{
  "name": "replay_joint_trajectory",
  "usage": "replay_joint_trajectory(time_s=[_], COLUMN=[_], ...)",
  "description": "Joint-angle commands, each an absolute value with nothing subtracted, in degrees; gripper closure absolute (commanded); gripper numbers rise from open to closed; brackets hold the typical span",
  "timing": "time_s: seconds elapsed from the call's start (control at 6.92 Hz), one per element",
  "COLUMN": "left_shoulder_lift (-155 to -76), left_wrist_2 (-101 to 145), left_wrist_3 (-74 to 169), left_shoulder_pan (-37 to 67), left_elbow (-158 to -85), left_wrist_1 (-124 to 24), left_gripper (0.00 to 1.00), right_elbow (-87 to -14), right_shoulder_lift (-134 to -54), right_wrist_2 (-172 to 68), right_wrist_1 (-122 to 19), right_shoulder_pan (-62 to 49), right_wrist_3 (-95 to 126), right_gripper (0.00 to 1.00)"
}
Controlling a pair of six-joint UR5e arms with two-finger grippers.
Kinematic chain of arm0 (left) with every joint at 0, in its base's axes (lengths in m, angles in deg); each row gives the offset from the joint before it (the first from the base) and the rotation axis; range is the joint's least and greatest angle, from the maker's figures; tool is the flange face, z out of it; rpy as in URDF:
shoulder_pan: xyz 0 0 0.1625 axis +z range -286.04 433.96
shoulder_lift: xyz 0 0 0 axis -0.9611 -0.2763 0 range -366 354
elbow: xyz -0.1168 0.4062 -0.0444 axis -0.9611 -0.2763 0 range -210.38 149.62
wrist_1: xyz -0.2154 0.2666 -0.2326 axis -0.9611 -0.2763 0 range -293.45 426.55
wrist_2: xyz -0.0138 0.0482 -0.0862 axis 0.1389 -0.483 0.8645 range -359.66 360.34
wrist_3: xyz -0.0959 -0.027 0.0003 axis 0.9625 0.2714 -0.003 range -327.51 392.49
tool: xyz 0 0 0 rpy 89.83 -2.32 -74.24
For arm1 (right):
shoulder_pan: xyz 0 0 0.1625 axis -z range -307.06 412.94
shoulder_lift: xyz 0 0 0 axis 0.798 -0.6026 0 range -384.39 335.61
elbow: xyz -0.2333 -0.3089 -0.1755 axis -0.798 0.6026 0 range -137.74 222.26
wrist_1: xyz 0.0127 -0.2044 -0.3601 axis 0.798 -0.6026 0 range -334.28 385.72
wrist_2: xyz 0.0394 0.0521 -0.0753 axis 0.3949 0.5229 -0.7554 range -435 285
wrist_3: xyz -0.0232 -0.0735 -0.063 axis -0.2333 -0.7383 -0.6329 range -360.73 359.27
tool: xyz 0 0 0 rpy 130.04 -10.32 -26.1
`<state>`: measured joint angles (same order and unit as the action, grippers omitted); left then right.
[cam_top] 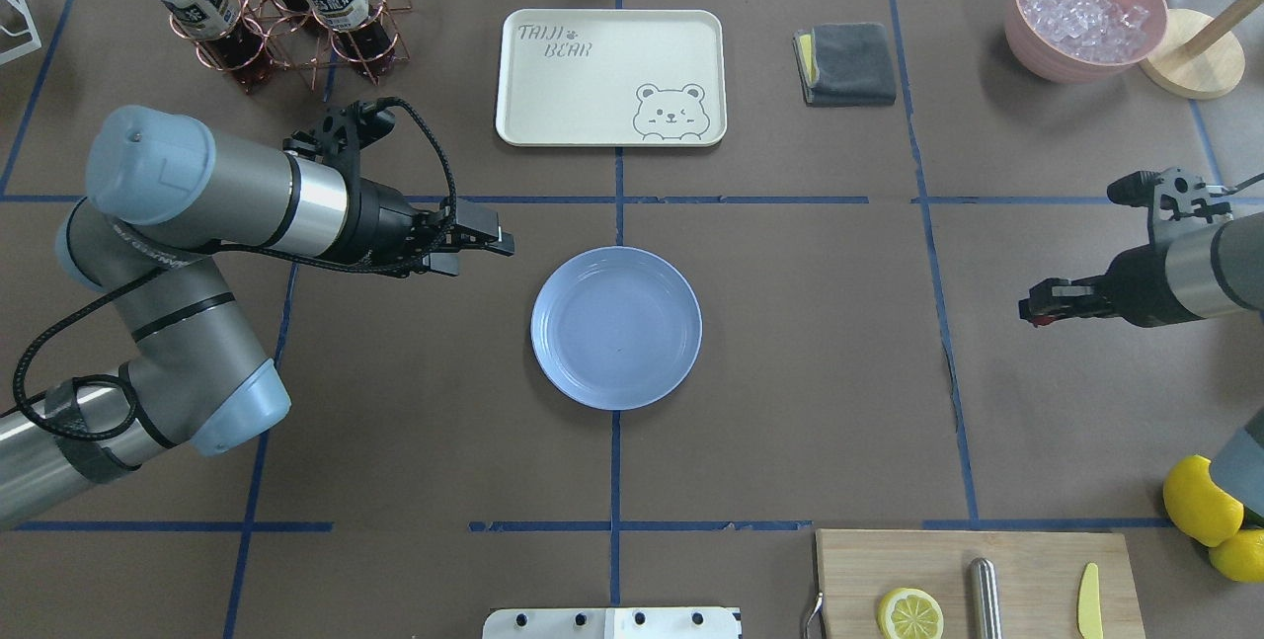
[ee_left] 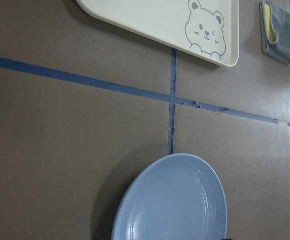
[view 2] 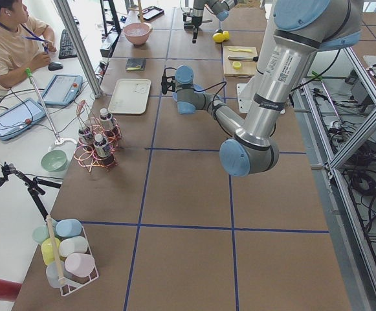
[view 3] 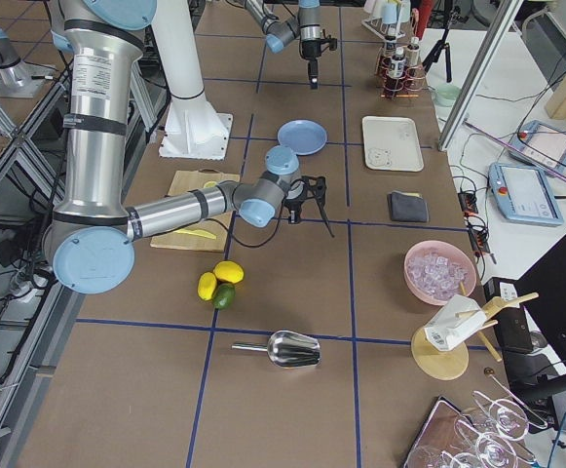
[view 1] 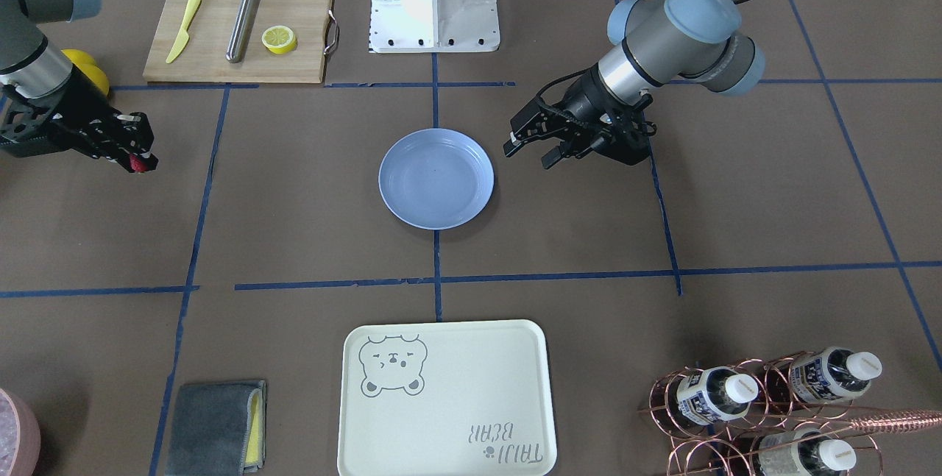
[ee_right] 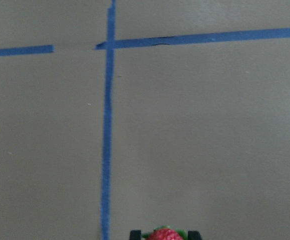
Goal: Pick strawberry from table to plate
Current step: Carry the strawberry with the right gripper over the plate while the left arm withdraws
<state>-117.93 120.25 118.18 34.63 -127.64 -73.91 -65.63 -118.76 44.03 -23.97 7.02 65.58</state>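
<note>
A small red strawberry sits between the fingertips of my right gripper, which is shut on it above the brown table, far out on the robot's right. The berry shows as a red speck in the overhead view and at the bottom edge of the right wrist view. The light-blue plate lies empty at the table's centre. My left gripper hovers open just beside the plate's rim, holding nothing.
A wooden cutting board holds a lemon half, a yellow knife and a steel rod. Whole lemons lie near the right arm. A cream bear tray, grey cloth, bottle rack and pink ice bowl line the far side.
</note>
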Motion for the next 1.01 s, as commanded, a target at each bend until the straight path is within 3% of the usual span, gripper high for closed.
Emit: replay_joint_trajectory(time_s=[0.0,0.43,0.87], left_shoulder_lift=[-114.4,-101.4,-89.3], left_wrist_2=[120.4,121.7,128.4], left_wrist_3=[118.0,102.7,78.5], left_shoulder_pan=[32.7,26.5,14.3], left_elbow=[-130.2,-136.1,-137.5], left_wrist_1=[-73.9,-74.1,-74.5], left_gripper=[0.17,0.18,0.18], right_elbow=[-65.8,-64.1,-50.5], right_shoulder_lift=[-107.3,-88.1,-72.7], right_wrist_2=[41.8,32.3,23.5], right_wrist_1=[-27.7,-46.7,-48.9], right_shoulder_pan=[12.8,21.3,27.8], right_wrist_3=[78.0,84.5,92.6], right_gripper=[1.00,1.00,1.00])
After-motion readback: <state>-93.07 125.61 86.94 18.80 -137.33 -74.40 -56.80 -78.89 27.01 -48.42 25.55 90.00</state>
